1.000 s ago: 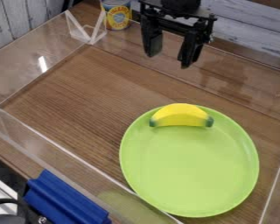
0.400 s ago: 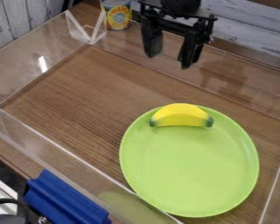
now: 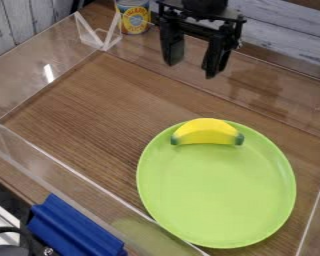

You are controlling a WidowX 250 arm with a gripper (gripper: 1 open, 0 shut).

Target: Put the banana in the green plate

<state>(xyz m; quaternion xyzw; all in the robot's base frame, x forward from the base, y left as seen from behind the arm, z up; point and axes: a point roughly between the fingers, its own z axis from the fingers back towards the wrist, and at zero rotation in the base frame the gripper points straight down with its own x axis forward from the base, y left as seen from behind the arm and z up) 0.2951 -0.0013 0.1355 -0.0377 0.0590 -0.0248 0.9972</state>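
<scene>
Banana [image 3: 207,132] crosswise on green plate [image 3: 216,195]

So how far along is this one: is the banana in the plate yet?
It looks done: the banana lies inside the green plate, near its far rim. Nothing is in hand; the gripper hangs open and empty above the table, well away from the plate. Nothing appears left of the placing itself.
</scene>
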